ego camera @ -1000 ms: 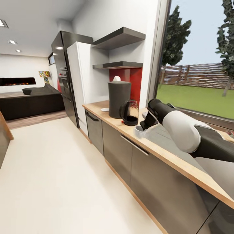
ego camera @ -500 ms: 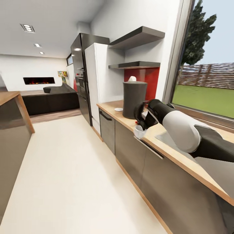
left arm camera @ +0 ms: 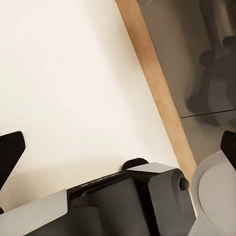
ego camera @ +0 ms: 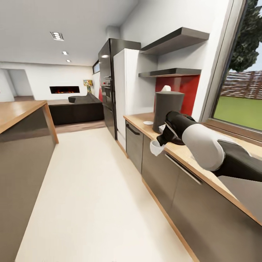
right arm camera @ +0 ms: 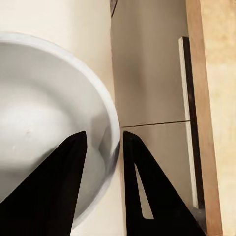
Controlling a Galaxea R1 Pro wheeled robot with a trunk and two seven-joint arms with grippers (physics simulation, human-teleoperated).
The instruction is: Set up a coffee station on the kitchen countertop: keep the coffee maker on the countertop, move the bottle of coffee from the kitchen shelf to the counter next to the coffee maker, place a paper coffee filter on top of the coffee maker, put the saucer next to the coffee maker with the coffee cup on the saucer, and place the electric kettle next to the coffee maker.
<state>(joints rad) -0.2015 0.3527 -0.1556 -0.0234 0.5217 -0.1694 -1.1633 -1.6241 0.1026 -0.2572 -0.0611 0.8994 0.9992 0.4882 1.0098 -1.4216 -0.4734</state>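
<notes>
Pinching the rim of the white coffee cup [right arm camera: 46, 128], one finger inside and one outside, my right gripper [ego camera: 160, 142] carries it just off the kitchen countertop [ego camera: 189, 154] edge near the coffee maker [ego camera: 168, 109], presumably toward the saucer [ego camera: 148, 123]; my left gripper's [left arm camera: 118, 147] jaws are spread.

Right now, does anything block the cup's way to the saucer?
Nothing visible does. The right gripper holds the cup at the countertop edge; the saucer lies open beside the coffee maker.

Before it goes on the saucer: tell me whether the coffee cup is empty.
Empty as far as shows: in the right wrist view the coffee cup's bare white inside holds no liquid, with the right hand pinching its rim.
</notes>
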